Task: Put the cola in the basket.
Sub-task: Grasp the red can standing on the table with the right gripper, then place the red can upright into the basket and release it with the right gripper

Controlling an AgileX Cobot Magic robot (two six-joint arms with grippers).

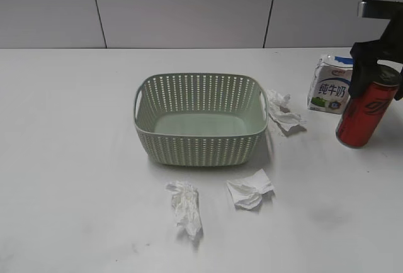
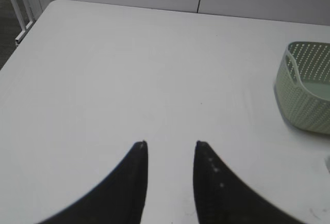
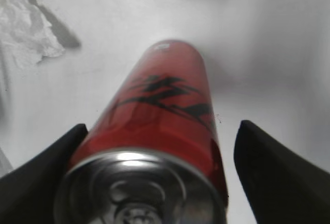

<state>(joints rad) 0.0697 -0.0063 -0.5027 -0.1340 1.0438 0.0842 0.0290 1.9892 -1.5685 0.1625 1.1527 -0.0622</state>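
Note:
The cola is a slim red can standing at the right of the table, tilted with its top leaning right. My right gripper is open around its top. In the right wrist view the cola fills the space between the fingers of the right gripper; the left finger touches it and a gap shows at the right finger. The pale green basket sits empty in the middle, well left of the can. My left gripper is open and empty over bare table, with the basket to its right.
A white-and-blue milk carton stands just left of and behind the cola. Crumpled tissues lie right of the basket and in front of it. One tissue shows in the right wrist view.

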